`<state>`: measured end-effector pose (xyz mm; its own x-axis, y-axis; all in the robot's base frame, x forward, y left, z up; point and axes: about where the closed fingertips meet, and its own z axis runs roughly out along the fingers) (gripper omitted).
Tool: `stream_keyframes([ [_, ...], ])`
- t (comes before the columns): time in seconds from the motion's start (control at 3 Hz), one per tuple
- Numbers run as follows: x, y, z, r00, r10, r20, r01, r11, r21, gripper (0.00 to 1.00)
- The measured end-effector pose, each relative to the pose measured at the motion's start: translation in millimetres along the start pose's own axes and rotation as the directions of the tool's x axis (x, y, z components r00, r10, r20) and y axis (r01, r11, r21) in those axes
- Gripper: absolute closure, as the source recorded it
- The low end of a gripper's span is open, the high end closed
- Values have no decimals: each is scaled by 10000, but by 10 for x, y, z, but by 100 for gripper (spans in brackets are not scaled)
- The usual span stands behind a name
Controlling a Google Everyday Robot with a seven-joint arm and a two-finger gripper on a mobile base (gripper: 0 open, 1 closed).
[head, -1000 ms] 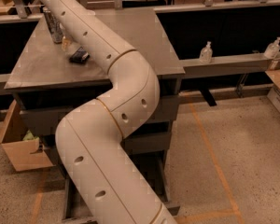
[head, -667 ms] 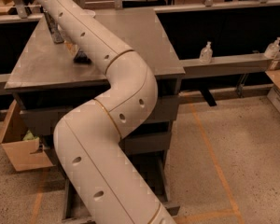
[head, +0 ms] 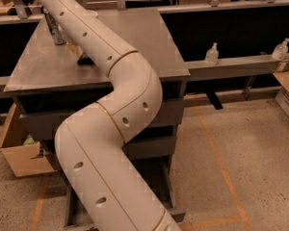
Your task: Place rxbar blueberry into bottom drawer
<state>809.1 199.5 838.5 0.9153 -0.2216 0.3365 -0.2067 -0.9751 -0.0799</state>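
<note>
My arm is stretching across the grey cabinet, hiding much of its top; a cardboard box is sitting on the floor at its left, and a silver can is standing at the top's far left. The rxbar blueberry is lying on the top just beside my half-hidden gripper, whose grip I cannot tell

Thick cream-white tubular arm in smooth segments, joined by thin tan seams, dotted with small dark oval holes; gripper half-hidden behind the arm.
</note>
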Motion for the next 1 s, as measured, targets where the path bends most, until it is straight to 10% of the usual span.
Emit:
stream_keyframes([
  [0.33, -15, 9, -7, 10000, 0, -3, 0, 10000, 5, 100],
  [0.67, -19, -91, -330, 9996, -204, 174, 183, 9932, 1152, 100],
  [1.0, -113, -189, -877, 9958, -527, 754, 272, 9516, 3063, 100],
])
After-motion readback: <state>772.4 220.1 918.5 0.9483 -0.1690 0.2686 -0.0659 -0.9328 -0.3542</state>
